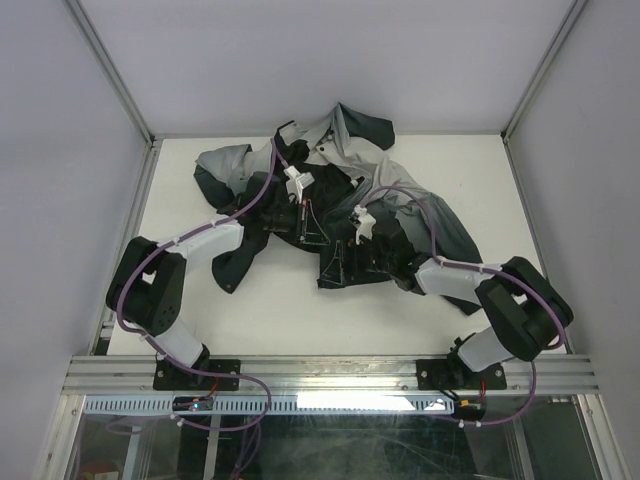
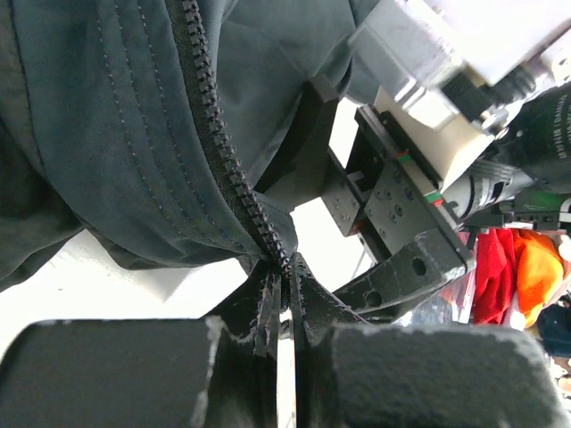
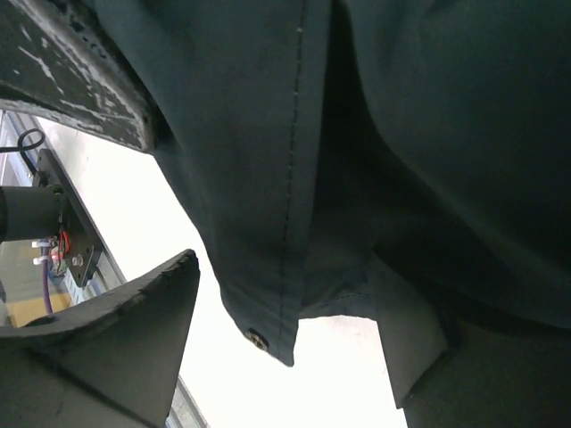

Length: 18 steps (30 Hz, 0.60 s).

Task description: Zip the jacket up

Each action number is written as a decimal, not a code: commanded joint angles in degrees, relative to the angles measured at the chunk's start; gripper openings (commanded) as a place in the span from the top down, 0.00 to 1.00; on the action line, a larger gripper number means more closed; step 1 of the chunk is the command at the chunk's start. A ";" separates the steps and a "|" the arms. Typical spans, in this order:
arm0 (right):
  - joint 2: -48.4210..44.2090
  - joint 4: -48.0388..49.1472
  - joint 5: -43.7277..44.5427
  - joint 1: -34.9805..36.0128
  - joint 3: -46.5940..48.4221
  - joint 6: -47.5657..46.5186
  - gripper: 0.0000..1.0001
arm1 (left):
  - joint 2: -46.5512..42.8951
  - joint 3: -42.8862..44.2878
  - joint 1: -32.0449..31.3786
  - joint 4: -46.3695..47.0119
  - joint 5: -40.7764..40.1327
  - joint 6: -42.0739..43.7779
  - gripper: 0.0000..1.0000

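Pinching the zipper [image 2: 219, 143] thinly, the left claw [image 2: 284, 339] may slip if the spread right claw [image 3: 285, 303] tugs the jacket [image 1: 345, 135].

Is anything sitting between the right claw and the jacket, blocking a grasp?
Nothing visible does. The hem of the jacket hangs directly between the fingers of the open right claw, with no other object in between. The left claw is shut on the lower end of the zipper.

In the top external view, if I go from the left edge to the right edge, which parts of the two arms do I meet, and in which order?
left arm's elbow → left gripper → right gripper → right arm's elbow. The jacket spreads under both grippers, so it is left out.
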 commanded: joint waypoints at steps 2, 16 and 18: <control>1.91 9.50 -3.94 1.87 0.77 -0.34 0.27 | -4.40 1.13 0.15 4.29 2.37 -1.50 1.00; 0.55 9.66 -7.99 2.10 1.49 0.45 0.47 | -5.59 3.41 0.16 -2.28 -4.65 4.47 1.00; -0.22 8.20 -7.87 2.14 2.00 -0.13 0.44 | -5.77 3.92 0.17 -3.57 -5.61 5.48 1.00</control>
